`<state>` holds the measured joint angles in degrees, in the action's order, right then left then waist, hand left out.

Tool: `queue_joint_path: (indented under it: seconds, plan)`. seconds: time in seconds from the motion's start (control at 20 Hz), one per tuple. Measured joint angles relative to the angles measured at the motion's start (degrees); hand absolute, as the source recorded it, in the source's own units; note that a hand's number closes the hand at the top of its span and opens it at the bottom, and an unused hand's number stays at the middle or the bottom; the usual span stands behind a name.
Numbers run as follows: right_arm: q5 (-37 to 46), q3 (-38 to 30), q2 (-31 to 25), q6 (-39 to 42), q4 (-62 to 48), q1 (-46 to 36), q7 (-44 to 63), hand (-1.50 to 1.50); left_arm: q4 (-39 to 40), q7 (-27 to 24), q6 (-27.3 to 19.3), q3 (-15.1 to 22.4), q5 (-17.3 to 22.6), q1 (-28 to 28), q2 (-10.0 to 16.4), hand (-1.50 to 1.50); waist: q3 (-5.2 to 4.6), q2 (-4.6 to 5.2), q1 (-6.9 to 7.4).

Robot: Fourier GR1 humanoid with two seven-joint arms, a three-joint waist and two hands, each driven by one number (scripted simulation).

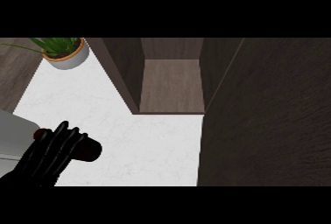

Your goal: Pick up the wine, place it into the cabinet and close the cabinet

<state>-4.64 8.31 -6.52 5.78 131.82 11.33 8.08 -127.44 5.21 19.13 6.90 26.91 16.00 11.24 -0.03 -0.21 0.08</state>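
Head view looks steeply down on one cabinet (171, 83), which fills the upper middle and stands open, its brown shelf floor bare and facing the robot. To the right of that opening a broad dark panel (265, 118) runs down the view. It is probably the swung-out door, though its edges are hard to make out against the shadow. One white table (149, 144) spreads below and left of the cabinet.

Only one robot hand shows: the left robot hand (48, 155), low at the left edge, its black fingers curled over the one wine bottle (90, 151). The bottle is under those fingers but not held, off the shelf and well apart from it. A dark red end pokes out to the right of the fingers and a smaller red patch shows at their upper left. Its long axis therefore seems to run across the view, tipped slightly down to the right.

The opening lies up and to the right of the bottle, across bare table, so the carry has to go that way. The right robot hand is out of sight, which makes the left the nearer one.

One potted plant (65, 52) sits in the far left corner, clear of that path.
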Motion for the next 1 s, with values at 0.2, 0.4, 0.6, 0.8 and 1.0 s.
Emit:
queue_joint_path:
  seconds: [0.2,0.4,0.6,0.8,1.0]
  plan:
    - [-0.6,1.2,-0.1,-0.1,4.7,1.0,4.5,-1.50,-5.7,5.0,-1.0,0.7,4.0,3.0,0.7,-1.50,0.02,0.03,0.05]
    - [-0.5,2.1,0.1,-1.1,8.0,0.0,9.1,-1.50,-6.3,7.9,-1.7,-0.6,5.0,3.7,1.5,-1.50,0.03,0.06,0.12]
    - [0.6,3.6,0.4,-2.1,9.1,-1.2,12.2,-1.50,-6.9,8.8,-2.3,0.3,5.3,6.1,1.0,-1.50,0.03,0.02,0.30]
    - [0.9,3.5,0.2,-2.9,9.8,-3.3,15.0,-1.50,-7.1,10.6,-4.0,-1.1,5.8,5.2,1.2,-1.50,0.02,0.02,0.29]
    - [1.6,3.8,0.6,-3.7,9.8,-4.6,16.3,-1.50,-7.4,13.2,-6.6,-2.5,6.3,3.9,1.5,-1.50,0.04,-0.01,0.37]
